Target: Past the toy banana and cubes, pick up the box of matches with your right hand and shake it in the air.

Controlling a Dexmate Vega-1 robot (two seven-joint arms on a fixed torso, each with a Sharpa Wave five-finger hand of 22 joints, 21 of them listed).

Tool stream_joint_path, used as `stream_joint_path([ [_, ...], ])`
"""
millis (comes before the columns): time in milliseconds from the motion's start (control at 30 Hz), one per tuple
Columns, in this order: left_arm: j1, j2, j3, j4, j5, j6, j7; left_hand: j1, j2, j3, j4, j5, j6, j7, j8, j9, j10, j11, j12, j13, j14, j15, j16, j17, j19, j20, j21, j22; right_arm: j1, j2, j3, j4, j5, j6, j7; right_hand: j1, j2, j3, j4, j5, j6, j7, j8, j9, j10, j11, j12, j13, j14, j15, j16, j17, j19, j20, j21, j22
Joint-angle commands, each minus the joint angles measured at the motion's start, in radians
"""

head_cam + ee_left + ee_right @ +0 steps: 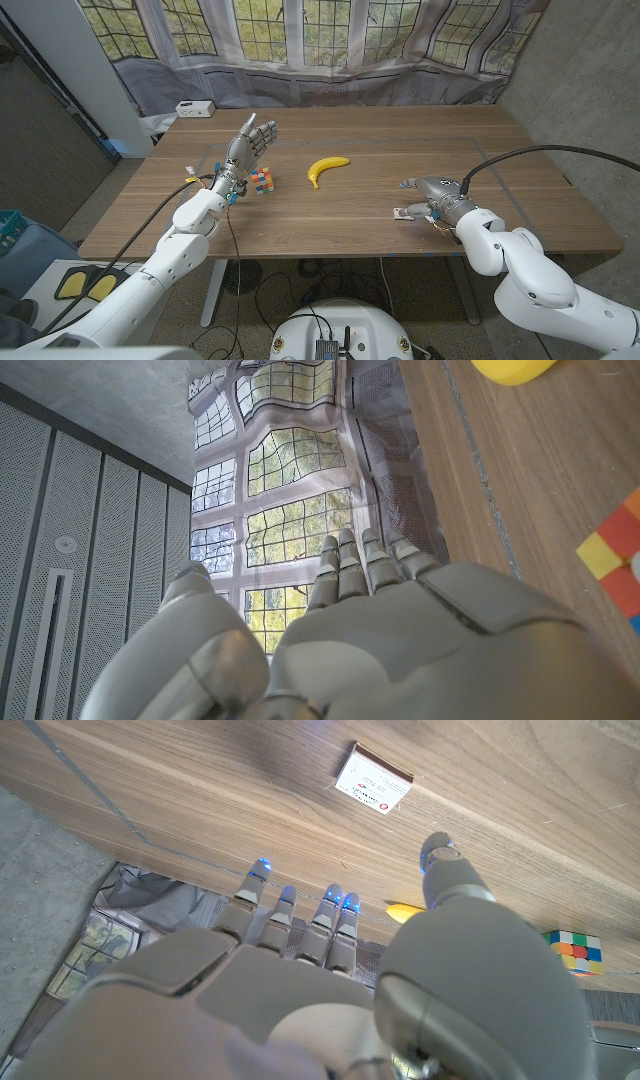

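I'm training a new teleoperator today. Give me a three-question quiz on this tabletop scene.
1. True or false: the right robot hand already grips the box of matches.
2. What lies nearest the raised left robot hand? A) toy banana B) colour cube C) white box
3. Fill in: the matchbox lies on the ____ near the right robot hand.

Key: 1 false, its fingers are spread and apart from it; 2 B; 3 table.

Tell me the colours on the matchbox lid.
The small cardboard matchbox has a white lid with red print and a dark brown striking edge, clearest in the right wrist view.
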Motion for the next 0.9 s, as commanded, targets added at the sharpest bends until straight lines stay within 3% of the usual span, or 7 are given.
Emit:
stream_joint_path([
  [33, 0.003, 0.002, 0.0, -0.011, 0.01, -0.003, 0.013, 0.002, 0.008, 0.003, -0.003, -0.002, 0.006, -0.001, 0.005, 0.005, 0.007, -0.004, -0.001, 0.002, -0.001, -0.007, 0.001, 0.006, -0.004, 0.01, -0.002, 0.003, 0.046, 0.006, -0.046, 0.041, 0.015, -0.009, -0.012, 0.006, -0.008, -0.004, -0.001, 0.012, -0.014, -0.004, -0.003, 0.003, -0.01, -0.001, -0.005, 0.001, 0.001, 0.004, 0.003, 0.001, 0.011, 0.003, 0.005, 0.005],
  [600, -0.005, -0.006, 0.0, -0.001, 0.009, -0.004, 0.02, 0.0, 0.008, 0.003, -0.005, -0.002, 0.009, -0.001, 0.006, 0.005, 0.006, -0.003, -0.002, 0.002, 0.0, -0.008, 0.001, 0.006, -0.008, 0.011, -0.003, 0.003, 0.135, 0.029, -0.135, 0.097, -0.027, -0.037, 0.065, 0.016, -0.006, -0.005, 0.0, 0.018, -0.014, -0.028, -0.003, 0.004, -0.023, -0.026, -0.011, -0.001, -0.004, 0.014, 0.0, 0.001, 0.014, 0.006, 0.003, 0.006],
  [900, -0.009, -0.003, 0.0, 0.001, 0.011, 0.004, 0.023, 0.0, 0.008, 0.003, -0.006, -0.002, 0.007, -0.003, 0.005, 0.005, 0.008, -0.004, -0.002, 0.002, 0.001, -0.007, 0.001, 0.006, -0.007, 0.012, -0.002, 0.003, 0.148, 0.042, -0.143, 0.125, 0.0, -0.024, 0.061, 0.031, -0.002, -0.001, -0.003, 0.022, -0.008, -0.038, 0.001, 0.004, -0.009, -0.037, -0.005, -0.001, 0.002, 0.017, 0.002, 0.0, 0.014, 0.008, 0.002, 0.005],
])
